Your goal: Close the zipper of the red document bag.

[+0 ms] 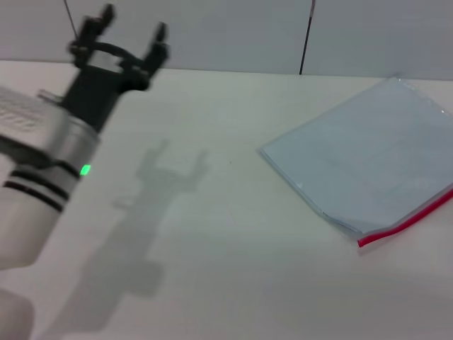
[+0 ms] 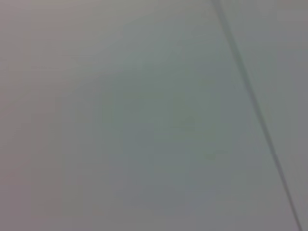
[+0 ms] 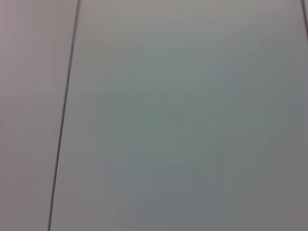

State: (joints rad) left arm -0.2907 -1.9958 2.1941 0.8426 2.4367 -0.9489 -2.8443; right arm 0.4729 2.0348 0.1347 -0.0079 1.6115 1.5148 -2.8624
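The red document bag (image 1: 368, 163), a flat translucent pale blue pouch, lies on the white table at the right in the head view, partly cut off by the picture's right edge. Its zipper (image 1: 405, 224) is the thin bright red strip along the pouch's near edge. My left gripper (image 1: 133, 30) is raised at the far left, well away from the bag, open with nothing between its black fingers. The right gripper does not show in any view. Both wrist views show only a plain grey surface with a dark seam.
The white table (image 1: 226, 269) stretches wide between the left arm and the bag. A grey wall (image 1: 233, 32) with a dark vertical seam (image 1: 306, 35) stands behind the table's far edge. The left arm's shadow (image 1: 152, 205) falls on the tabletop.
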